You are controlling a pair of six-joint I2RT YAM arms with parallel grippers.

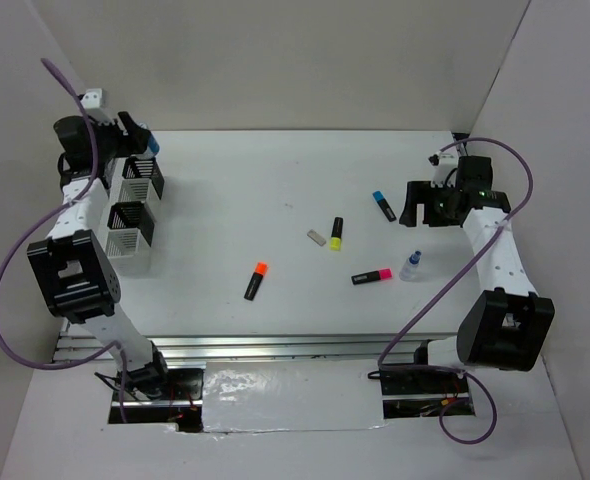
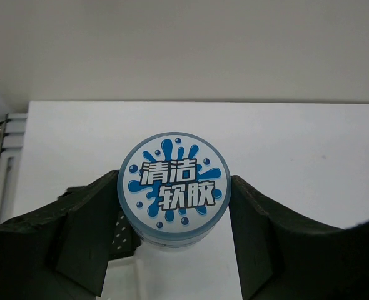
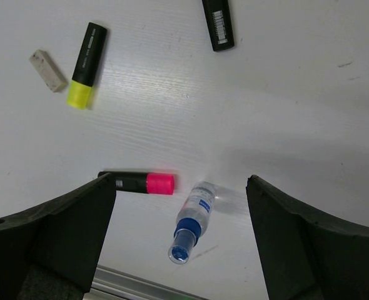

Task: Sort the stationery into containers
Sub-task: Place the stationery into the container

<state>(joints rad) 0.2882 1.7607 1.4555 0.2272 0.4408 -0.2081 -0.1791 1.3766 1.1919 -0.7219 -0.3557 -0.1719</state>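
My left gripper is shut on the round blue-white pot and holds it above the far end of the row of cups. In the left wrist view the pot sits between the fingers of my left gripper, with black mesh just below it. My right gripper is open and empty, as the right wrist view also shows. It hovers over the table. On the table lie orange, yellow, pink and blue highlighters and the eraser.
A small clear bottle with a blue cap stands beside the pink highlighter, near the table's front rail; it also shows from above. Another cup stands nearer in the row. White walls enclose the table.
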